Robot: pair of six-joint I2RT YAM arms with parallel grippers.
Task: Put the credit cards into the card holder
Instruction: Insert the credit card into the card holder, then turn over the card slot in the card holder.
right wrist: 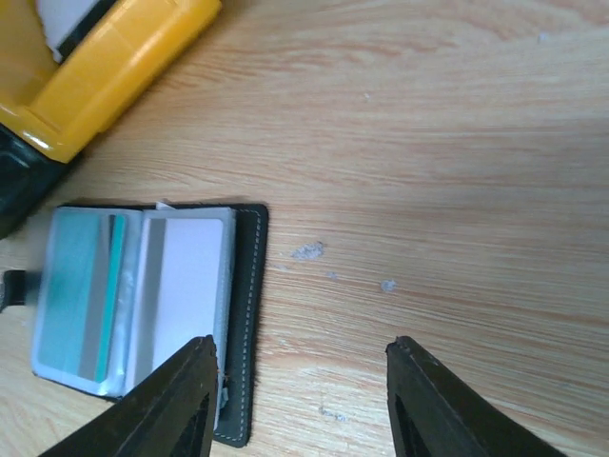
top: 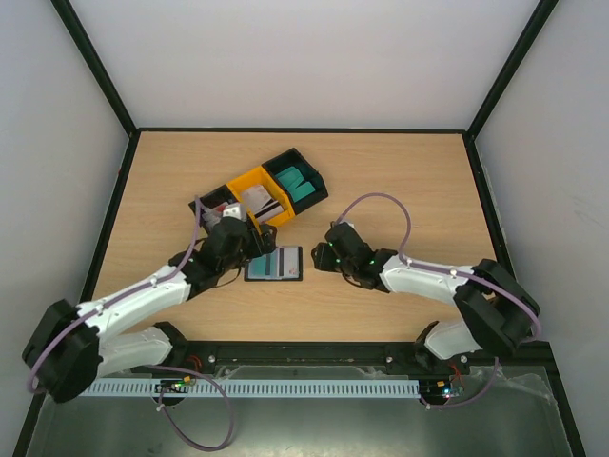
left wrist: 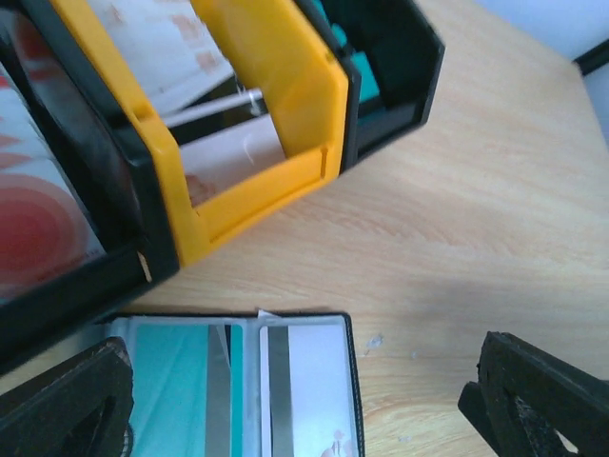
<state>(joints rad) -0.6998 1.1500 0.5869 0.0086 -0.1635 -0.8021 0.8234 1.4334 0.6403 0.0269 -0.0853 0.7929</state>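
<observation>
Now, with left gripper (left wrist: 304, 405) and right gripper (right wrist: 309, 400) both open and empty beside the holder (right wrist: 249, 314) lying open at centre frame, grasp the next card (top: 297, 186) from the bins (left wrist: 276, 86) above it by one edge, not nudging the holder.

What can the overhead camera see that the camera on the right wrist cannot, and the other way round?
Only the overhead view shows both whole arms, the left gripper beside the yellow bin, and spare teal cards in a black bin. Only the right wrist view shows the fingers of the right gripper up close, apart with nothing between them, and the pale stitching on the wallet. Both show the yellow bin, the wooden table, and the open wallet holding a teal card and a white card with a grey stripe.
</observation>
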